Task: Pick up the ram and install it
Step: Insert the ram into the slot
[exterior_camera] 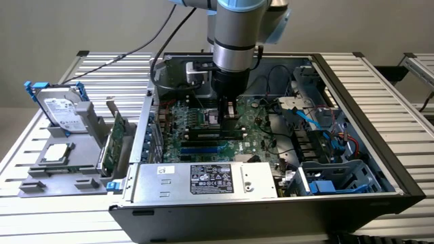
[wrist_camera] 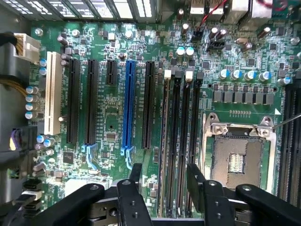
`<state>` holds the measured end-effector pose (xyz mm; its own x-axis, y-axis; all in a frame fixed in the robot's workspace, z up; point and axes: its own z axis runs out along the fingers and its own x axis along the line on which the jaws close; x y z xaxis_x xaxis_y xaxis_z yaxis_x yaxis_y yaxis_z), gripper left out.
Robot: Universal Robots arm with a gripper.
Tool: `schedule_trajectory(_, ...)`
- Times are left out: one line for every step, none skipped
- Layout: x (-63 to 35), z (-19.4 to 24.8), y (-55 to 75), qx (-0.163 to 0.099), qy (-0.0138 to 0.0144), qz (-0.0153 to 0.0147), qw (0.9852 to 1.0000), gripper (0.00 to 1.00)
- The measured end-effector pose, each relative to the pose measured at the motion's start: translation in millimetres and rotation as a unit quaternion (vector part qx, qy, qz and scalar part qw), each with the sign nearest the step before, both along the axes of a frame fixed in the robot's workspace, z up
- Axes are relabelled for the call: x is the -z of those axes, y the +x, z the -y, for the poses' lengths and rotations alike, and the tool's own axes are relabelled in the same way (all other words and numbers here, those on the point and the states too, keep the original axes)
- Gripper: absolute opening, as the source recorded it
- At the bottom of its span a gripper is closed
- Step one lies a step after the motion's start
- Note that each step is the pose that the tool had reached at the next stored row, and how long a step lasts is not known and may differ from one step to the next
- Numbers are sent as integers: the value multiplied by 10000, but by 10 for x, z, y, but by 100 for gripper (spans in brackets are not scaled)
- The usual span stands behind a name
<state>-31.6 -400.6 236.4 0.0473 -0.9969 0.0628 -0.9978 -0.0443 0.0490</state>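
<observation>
Wrist view: the ram [wrist_camera: 164, 141] appears as a thin green edge standing among the black memory slots [wrist_camera: 181, 141], between the wide-spread fingers of the gripper [wrist_camera: 164, 175], which do not touch it. I judge it light, stiff and fragile, best pinched along its top edge. Its chips and how deep it sits are hidden

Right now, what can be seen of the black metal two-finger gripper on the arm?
The black metal two-finger gripper hangs from the grey and blue arm, pointing straight down into the open computer case. Its jointed, bolted fingers stand open over the long black memory slots on the green motherboard, beside the empty processor socket. They grip nothing.
</observation>
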Motion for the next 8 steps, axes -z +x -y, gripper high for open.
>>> schedule_trajectory(-26,0,-13,0,1,0,10000,51)
schedule_trajectory(-42,0,-28,0,0,0,10000,51)
schedule_trajectory(-49,0,-41,0,1,0,10000,51)
schedule_trajectory(-50,0,-54,0,2,0,10000,51)
schedule_trajectory(-52,0,-68,0,2,1,10000,51)
schedule_trajectory(-54,0,-82,0,2,1,10000,51)
schedule_trajectory(-56,0,-96,0,1,0,10000,49)
schedule_trajectory(-58,-1,-107,-1,1,0,10000,43)
